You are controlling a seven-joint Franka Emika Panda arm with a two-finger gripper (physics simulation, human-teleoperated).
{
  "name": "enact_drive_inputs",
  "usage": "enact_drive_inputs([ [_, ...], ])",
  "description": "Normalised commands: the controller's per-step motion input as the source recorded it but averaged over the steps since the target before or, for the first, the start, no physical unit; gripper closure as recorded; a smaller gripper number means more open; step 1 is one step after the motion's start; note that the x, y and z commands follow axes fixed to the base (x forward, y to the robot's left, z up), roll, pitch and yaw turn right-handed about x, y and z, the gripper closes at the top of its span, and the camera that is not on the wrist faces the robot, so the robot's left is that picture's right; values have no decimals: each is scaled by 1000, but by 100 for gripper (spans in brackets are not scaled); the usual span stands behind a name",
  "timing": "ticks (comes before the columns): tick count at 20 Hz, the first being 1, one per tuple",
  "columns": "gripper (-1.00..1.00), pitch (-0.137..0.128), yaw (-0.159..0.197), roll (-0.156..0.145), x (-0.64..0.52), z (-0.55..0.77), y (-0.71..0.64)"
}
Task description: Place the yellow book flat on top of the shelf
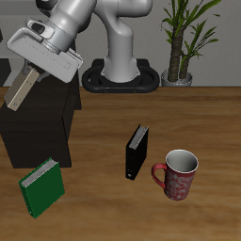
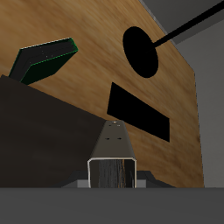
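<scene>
Found the yellow book (image 1: 23,87) lifted clear of the surface (image 1: 104,141), tilted on end, clenched in the pincer (image 1: 34,72) and projecting straight out from between its jaws. Hung above the shelf (image 1: 38,127) near the surface's back corner, not yet touching its top. Judged pickup and carry complete; levelling, lowering flat and release outstanding. Noted green book (image 1: 41,186) standing in front of the shelf.

No text, label or number is legible.
</scene>
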Motion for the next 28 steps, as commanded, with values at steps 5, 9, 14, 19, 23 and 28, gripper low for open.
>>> enact_drive_inputs([
  [5,100,106,15,-19,123,-615,-82],
  [9,-100,236,-63,106,125,-656,116],
  [14,-100,89,-64,52,17,-149,166],
  [19,-100,10,-41,88,-63,165,307],
  [23,-100,-14,-36,92,-103,238,369],
  [28,-100,-13,-38,120,-153,190,423],
])
